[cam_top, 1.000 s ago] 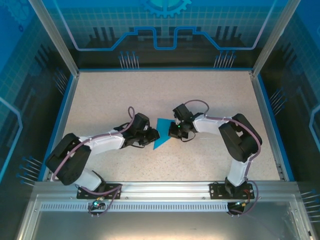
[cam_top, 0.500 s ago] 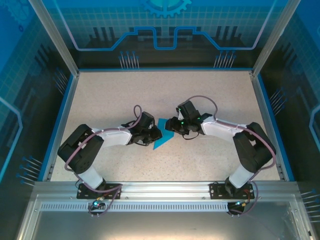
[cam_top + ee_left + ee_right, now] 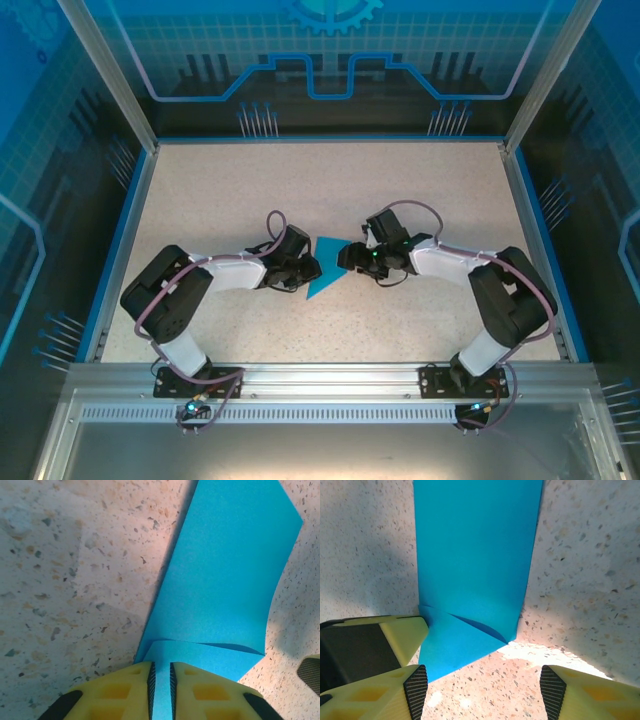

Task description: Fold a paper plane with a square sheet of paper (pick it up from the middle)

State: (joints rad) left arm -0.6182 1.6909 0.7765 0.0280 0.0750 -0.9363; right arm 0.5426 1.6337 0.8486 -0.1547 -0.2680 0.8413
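left gripper [image 3: 311, 270] pressing on the teal paper sheet [image 3: 325, 265] at mid-table, right gripper [image 3: 347, 258] spread wide beside it

nearest me runs the aluminium rail [image 3: 330, 378], then a band of bare speckled table [image 3: 330, 335] up to the paper's near point. at the middle, the left gripper's yellow fingers [image 3: 125, 690] are almost together on a folded flap at the sheet's edge, a thin strip of paper showing between them. the sheet stretches away from there with one long edge bowed, throwing a shadow on the table. the right gripper's jaws stand well apart and hold nothing, and a folded corner of the sheet lies just beside one of its pads [image 3: 415, 690]. beyond the two grippers, bare tabletop runs back to the blue far rim [image 3: 330, 139] and out to both side rims.
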